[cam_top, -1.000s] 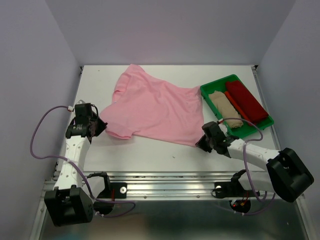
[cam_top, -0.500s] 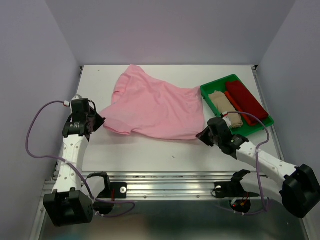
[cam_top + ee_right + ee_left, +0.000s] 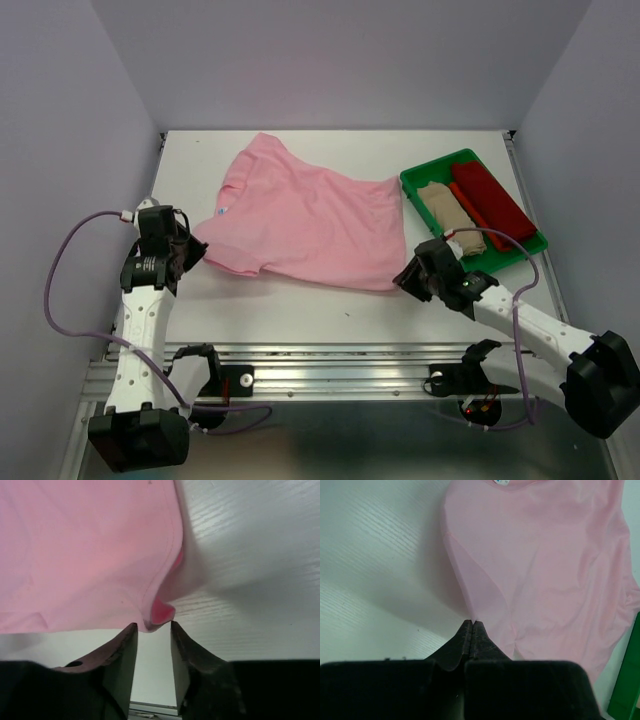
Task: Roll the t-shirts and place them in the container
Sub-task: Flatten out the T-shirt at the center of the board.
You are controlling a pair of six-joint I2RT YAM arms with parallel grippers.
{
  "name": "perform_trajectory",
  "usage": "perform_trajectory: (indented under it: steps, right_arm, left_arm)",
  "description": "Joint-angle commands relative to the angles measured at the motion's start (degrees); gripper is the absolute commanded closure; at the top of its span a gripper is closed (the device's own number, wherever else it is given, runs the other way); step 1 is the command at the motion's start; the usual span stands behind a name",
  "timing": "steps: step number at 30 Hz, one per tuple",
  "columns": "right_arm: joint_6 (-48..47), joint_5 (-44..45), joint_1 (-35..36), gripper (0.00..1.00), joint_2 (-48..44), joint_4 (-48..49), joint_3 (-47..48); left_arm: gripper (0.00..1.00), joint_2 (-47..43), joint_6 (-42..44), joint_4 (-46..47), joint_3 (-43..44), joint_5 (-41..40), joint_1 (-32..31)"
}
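Left wrist: left gripper [image 3: 471, 624] pinches soft pink t-shirt [image 3: 545, 555]; right wrist: right gripper [image 3: 151, 626] parted at curled hem [image 3: 161, 614].

A white tabletop [image 3: 300, 305] with a faint ribbed grain fills the workspace; a tiny dark speck [image 3: 348, 313] sits on it near the front. A green plastic tray [image 3: 435, 163] lies at its right side, set at an angle to the edges. Pale lilac walls [image 3: 330, 60] enclose three sides. A metal rail [image 3: 330, 372] runs along the near edge.
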Motion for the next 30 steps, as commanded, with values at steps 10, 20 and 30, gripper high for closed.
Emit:
perform_trajectory:
  steps: [10,20,30]
  right_arm:
    - [3.92,-3.33,0.52,0.39,1.24,0.18,-3.01]
    - [4.8,-5.62,0.52,0.4,3.62,-0.26,-4.15]
    - [4.36,-8.09,1.05,0.46,8.1,6.42,-4.77]
  left_arm:
    - [1.0,-0.01,0.0,0.19,-0.38,-0.27,-0.22]
    - [1.0,-0.01,0.0,0.54,-0.73,-0.27,-0.22]
    - [1.0,0.17,-0.18,0.63,-0.56,-0.27,-0.22]
